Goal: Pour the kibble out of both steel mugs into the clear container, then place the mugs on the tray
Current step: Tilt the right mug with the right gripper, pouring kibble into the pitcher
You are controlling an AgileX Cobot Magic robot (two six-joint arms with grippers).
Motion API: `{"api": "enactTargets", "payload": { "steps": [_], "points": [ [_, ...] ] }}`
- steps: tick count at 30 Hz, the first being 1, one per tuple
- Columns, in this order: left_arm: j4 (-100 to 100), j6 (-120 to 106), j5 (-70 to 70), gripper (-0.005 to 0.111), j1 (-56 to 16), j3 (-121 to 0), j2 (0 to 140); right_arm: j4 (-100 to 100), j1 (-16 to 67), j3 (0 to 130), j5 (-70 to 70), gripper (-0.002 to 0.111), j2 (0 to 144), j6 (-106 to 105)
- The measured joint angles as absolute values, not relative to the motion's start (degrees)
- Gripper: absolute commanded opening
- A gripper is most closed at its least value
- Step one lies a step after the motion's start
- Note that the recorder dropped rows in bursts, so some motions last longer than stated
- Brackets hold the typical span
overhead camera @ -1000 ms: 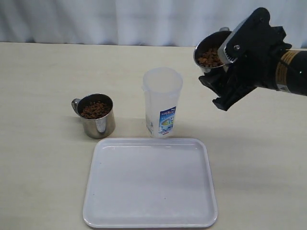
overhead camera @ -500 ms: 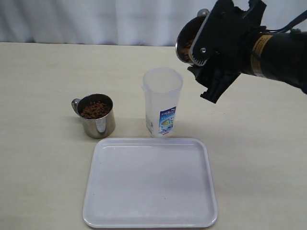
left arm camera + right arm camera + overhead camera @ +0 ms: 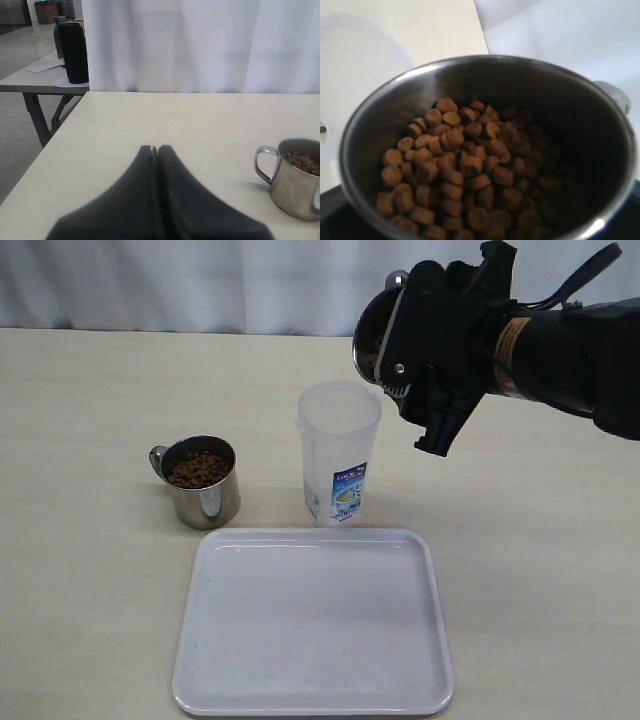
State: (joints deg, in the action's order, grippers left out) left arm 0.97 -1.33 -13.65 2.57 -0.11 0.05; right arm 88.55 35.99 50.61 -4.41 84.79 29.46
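Observation:
My right gripper (image 3: pixel 400 348) is shut on a steel mug (image 3: pixel 372 332) and holds it in the air, above and just right of the clear container (image 3: pixel 338 450). The mug is tipped with its mouth toward the container. In the right wrist view its kibble (image 3: pixel 465 165) still lies inside the mug (image 3: pixel 530 80), and the container's rim (image 3: pixel 360 65) shows beyond it. The other steel mug (image 3: pixel 203 485) stands upright left of the container with kibble (image 3: pixel 198 468) in it. The white tray (image 3: pixel 312 625) lies in front. My left gripper (image 3: pixel 154 148) is shut on nothing, with that mug (image 3: pixel 295 185) beside it.
A white curtain hangs behind the table. In the left wrist view the table's side edge (image 3: pixel 47 150) drops to the floor, and a second table beyond it carries a black bottle (image 3: pixel 74 52).
My right gripper has carried its mug up and to the left, from well right of the container to just above its rim, and tipped it further. The other mug, container and tray have not moved.

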Motion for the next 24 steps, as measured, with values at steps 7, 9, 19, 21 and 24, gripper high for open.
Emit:
{"api": "enactTargets", "payload": {
  "steps": [7, 9, 19, 21, 24],
  "points": [
    [1.0, -1.3, -13.6, 0.000, 2.6, -0.1, 0.1, 91.9, 36.0, 50.9, -4.4, 0.005, 86.5, 28.5],
    [1.0, -1.3, -13.6, 0.000, 2.6, -0.1, 0.1, 91.9, 36.0, 51.6, -4.3, 0.005, 86.8, 28.5],
    [1.0, -1.3, -13.6, 0.000, 2.6, -0.1, 0.1, 95.2, 36.0, 52.3, -3.2, 0.005, 86.8, 28.2],
    [1.0, -1.3, -13.6, 0.000, 2.6, -0.1, 0.1, 96.4, 36.0, 52.3, -3.2, 0.005, 86.8, 28.2],
    [1.0, -1.3, -13.6, 0.000, 2.6, -0.1, 0.1, 98.2, 36.0, 52.3, -3.0, 0.005, 86.8, 28.1]
  ]
}}
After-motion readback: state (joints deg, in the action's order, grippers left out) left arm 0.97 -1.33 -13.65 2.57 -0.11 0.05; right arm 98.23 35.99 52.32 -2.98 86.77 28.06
